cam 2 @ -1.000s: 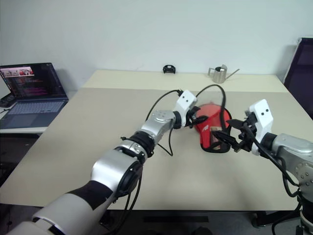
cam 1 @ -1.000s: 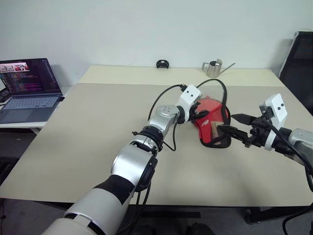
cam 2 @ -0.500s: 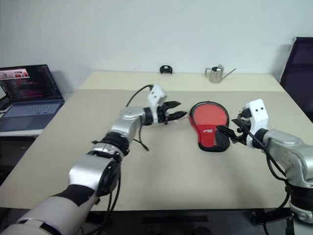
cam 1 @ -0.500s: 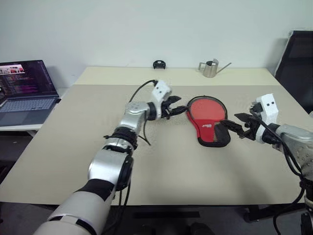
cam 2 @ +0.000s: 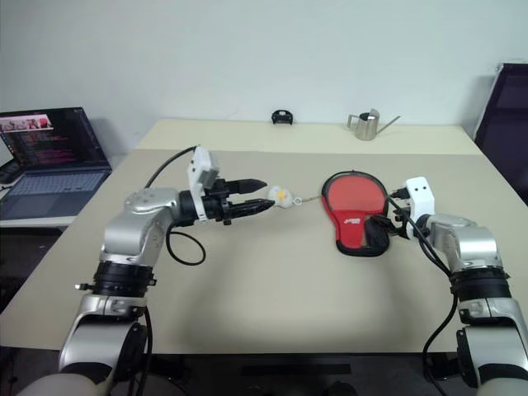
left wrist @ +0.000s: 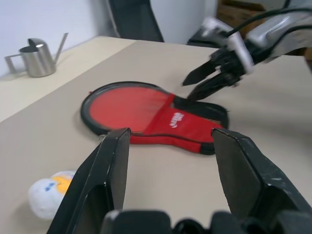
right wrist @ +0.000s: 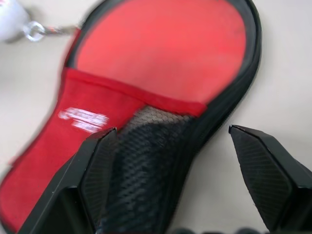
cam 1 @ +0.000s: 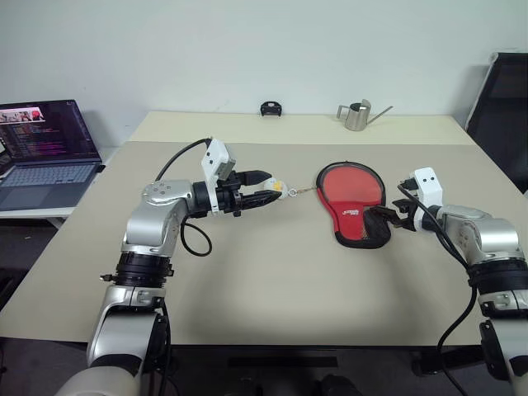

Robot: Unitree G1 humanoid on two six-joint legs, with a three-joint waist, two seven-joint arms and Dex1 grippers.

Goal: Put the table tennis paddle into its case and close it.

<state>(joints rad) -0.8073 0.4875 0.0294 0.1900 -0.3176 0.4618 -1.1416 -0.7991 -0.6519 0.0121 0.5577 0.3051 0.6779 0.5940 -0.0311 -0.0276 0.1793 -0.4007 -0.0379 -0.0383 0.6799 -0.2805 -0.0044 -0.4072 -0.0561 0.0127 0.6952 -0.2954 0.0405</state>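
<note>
case (cam 1: 353,204) flat on surface (cam 1: 247,280) | laptop (cam 1: 45,153) in head views | mesh pocket (right wrist: 151,161) in right wrist view | both jaws open, empty

Case (cam 1: 353,205): red face with a black rim, a white logo across the narrow part, black mesh pocket beside it. Small charm (cam 2: 280,196) on a thin chain off the case: white, with yellow and blue spots. Table (cam 1: 264,280): plain beige, the far strip paler cream. Watering can (cam 1: 360,115): bare silver metal. Small object (cam 1: 269,108) at the far edge: black. Laptop (cam 1: 48,148): grey body, dark screen with pink and purple lines. Chair (cam 1: 499,107): black.
</note>
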